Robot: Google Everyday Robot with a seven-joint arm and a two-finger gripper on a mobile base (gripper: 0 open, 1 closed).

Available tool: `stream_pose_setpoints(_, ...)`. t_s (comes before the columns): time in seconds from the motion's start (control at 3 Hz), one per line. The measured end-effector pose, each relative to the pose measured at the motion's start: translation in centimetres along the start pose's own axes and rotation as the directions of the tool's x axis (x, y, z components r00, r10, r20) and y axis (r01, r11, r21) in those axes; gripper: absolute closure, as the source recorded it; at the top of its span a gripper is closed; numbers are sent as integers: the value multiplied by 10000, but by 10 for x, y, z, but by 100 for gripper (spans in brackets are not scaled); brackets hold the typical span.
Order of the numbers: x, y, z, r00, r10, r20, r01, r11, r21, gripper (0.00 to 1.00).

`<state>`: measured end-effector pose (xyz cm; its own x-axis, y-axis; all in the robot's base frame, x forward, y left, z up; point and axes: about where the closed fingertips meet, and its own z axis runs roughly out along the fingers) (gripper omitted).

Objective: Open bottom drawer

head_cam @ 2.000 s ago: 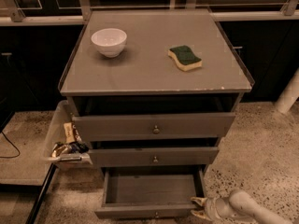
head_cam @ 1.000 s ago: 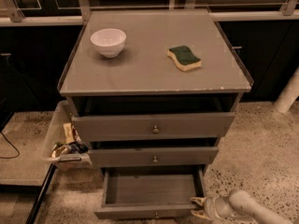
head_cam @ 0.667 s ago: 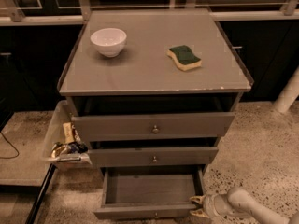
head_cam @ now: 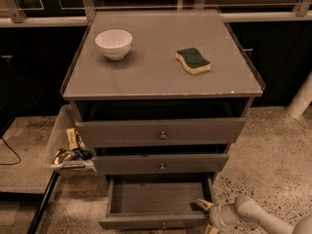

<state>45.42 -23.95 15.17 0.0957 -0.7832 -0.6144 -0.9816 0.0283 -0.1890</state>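
Note:
The grey cabinet (head_cam: 161, 77) has three drawers. The bottom drawer (head_cam: 156, 221) is pulled out, its empty inside (head_cam: 158, 196) showing and its small knob (head_cam: 163, 225) at the frame's lower edge. My gripper (head_cam: 207, 216) is at the drawer's front right corner, low at the right, on a white arm (head_cam: 253, 216) coming in from the bottom right. The top drawer (head_cam: 161, 130) and middle drawer (head_cam: 161, 163) are each pulled out a little.
A white bowl (head_cam: 113, 43) and a green-and-yellow sponge (head_cam: 193, 60) lie on the cabinet top. A clear bin of snack packets (head_cam: 68, 150) stands left of the cabinet. A white post (head_cam: 301, 99) is at the right. The floor is speckled.
The gripper has opened at the drawer's front right corner. The drawers, bowl and sponge have not moved.

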Motion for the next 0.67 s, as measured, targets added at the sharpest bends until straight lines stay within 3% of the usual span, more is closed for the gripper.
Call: stream_pose_setpoints(0.67, 3, 8, -9, 10000, 48, -46, -47, 10000, 21, 41)
